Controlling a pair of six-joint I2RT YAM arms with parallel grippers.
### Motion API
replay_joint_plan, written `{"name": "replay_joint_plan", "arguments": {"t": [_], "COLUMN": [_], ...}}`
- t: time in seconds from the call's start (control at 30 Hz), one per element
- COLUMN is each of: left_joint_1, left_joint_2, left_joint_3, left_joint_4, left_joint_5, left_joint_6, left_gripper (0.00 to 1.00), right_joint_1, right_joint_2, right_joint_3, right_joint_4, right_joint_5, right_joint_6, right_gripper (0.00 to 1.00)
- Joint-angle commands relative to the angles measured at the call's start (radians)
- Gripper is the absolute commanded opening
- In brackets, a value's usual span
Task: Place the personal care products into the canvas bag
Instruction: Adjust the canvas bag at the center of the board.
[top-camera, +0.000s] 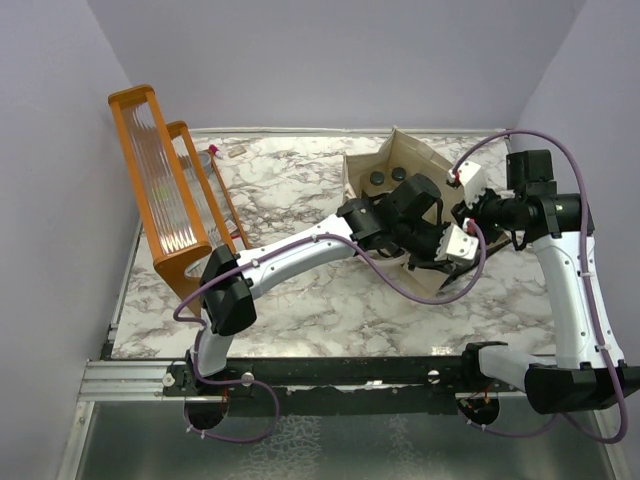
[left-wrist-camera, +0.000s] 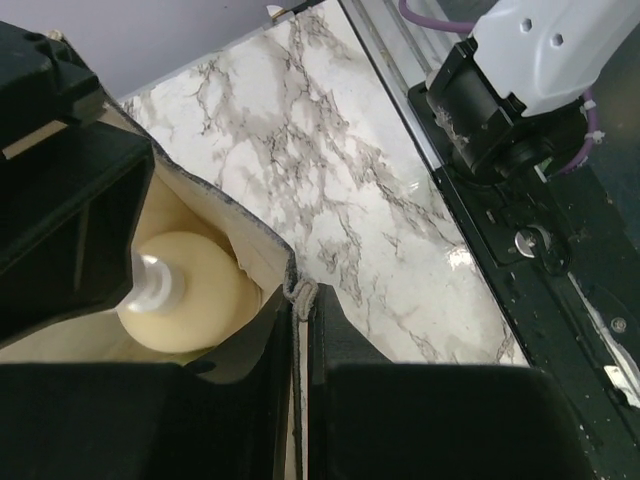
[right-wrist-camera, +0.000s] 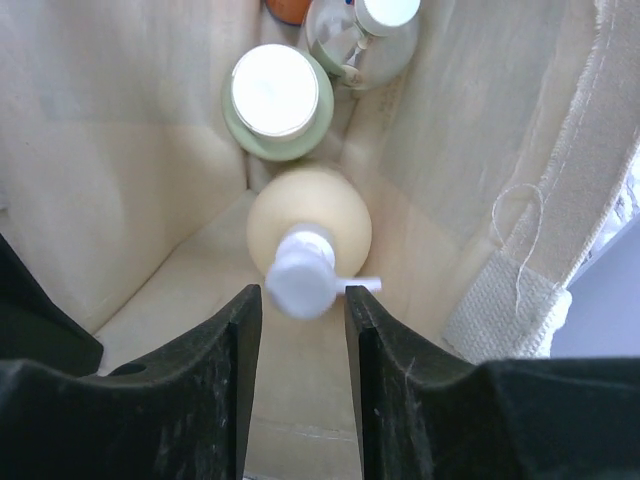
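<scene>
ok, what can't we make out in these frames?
1. Right wrist: whether the right gripper grips the beige pump bottle; its white head is blurred.
2. Right wrist: orange bottle, cut off by the top edge.
3. Top view: most of the beige canvas bag interior, covered by the left arm.

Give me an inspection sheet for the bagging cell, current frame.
Surface: marble-pattern table, no damage seen.
Job's things: canvas bag stands open; inside are the beige pump bottle, olive-grey bottle with cream cap, a clear bottle and the edge of an orange bottle.
Clutter: orange wooden rack at left; small item behind it, too small to identify.
Grippers: left gripper shut on the bag's rim; right gripper open, jaws either side of the pump head.
Cables: purple cables loop off both arms.
Surroundings: lilac walls; black rail at near edge.
</scene>
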Motion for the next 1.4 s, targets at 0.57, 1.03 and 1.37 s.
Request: {"name": "replay_joint_plan", "arguments": {"t": [0.57, 1.03, 1.37], "left_joint_1": [0.003, 0.003, 0.003], "left_joint_2": [0.008, -0.009, -0.017], "left_joint_3": [0.159, 0.187, 0.221], "left_joint_4": [0.018, 0.034, 0.055], "left_joint_5": [0.039, 0.074, 0.092], "left_joint_6": [-0.138, -0.181, -0.208], "left_gripper": [0.0, 0.0, 0.0], "right_joint_1": [-0.042, -0.041, -0.041], "right_joint_2": [-0.013, 0.016, 0.016], "right_joint_3": [-0.068, -0.09, -0.069], "right_joint_4": [0.029, 0.009, -0.001], "right_joint_5": [0.083, -0.024, -0.039], "right_joint_6": [-0.001, -0.028, -0.022], "right_gripper": [0.25, 0.21, 0.21]}}
